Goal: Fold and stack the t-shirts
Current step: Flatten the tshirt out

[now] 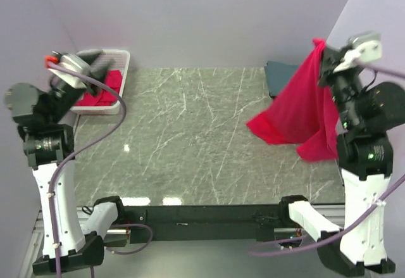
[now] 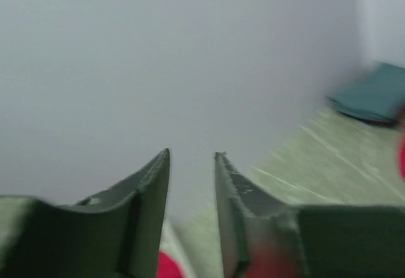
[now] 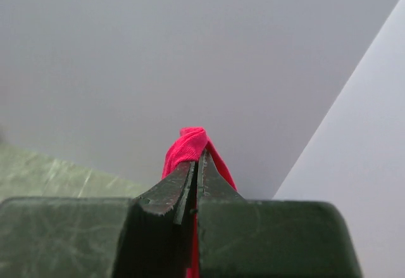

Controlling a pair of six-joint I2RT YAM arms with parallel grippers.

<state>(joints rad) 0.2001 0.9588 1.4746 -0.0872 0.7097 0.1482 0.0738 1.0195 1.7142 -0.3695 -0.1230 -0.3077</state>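
The right tool (image 3: 196,164) is pinching a bunched edge of the light, floppy red t-shirt (image 1: 297,110), which is drooping below it, while the left tool (image 2: 192,161) is gaping, holding nothing.

The bright red cloth t-shirt (image 1: 304,110) hangs below the right gripper (image 1: 320,42), with the folded teal-blue cloth tee (image 1: 278,78) to its left. The white plastic lattice basket (image 1: 124,59) sits beneath the left gripper (image 1: 98,61).

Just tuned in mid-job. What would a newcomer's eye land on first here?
The bright red t-shirt stands out, hanging from the right gripper, which is shut on a bunch of it high over the right side of the table. At the far left, the left gripper hovers open over a white basket holding more red cloth. A folded teal shirt lies in the far right corner.
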